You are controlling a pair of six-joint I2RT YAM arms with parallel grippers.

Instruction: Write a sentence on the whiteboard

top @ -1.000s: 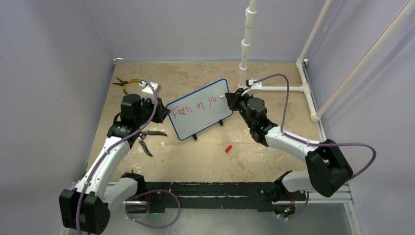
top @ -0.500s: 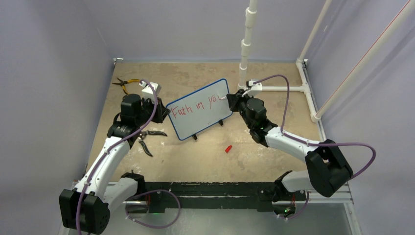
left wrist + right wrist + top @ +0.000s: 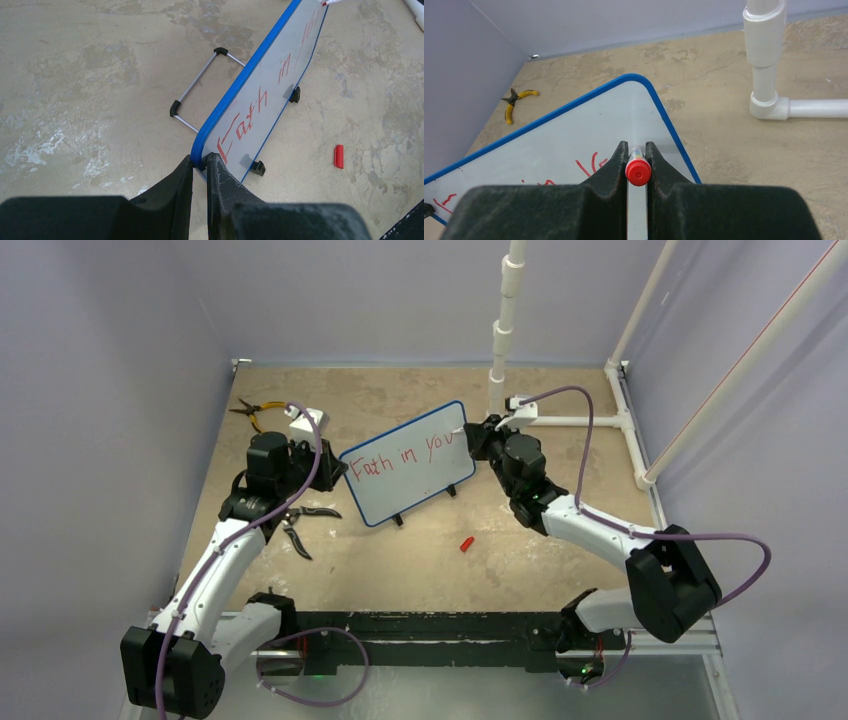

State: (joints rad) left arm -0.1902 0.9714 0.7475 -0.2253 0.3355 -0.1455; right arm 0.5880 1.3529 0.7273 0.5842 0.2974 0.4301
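Observation:
The whiteboard (image 3: 410,465), white with a thin blue frame and black feet, stands tilted at the table's middle. Red lettering (image 3: 400,455) on it reads about "Faith in you" in one line. My left gripper (image 3: 328,469) is shut on the board's left edge; the left wrist view shows the jaws pinching the blue frame (image 3: 200,161). My right gripper (image 3: 470,438) is shut on a marker (image 3: 638,170) with a red end, its tip at the board's upper right near the last letters. The whiteboard also shows in the right wrist view (image 3: 549,145).
A red marker cap (image 3: 466,543) lies in front of the board. Black pliers (image 3: 300,525) lie by my left arm, yellow-handled pliers (image 3: 255,410) at the back left. A white pipe frame (image 3: 505,330) stands at the back right. A wire stand (image 3: 197,90) sits behind the board.
My right gripper with the marker has moved a little right and up along the board's top right, and the red lettering has gained a stroke after "yo".

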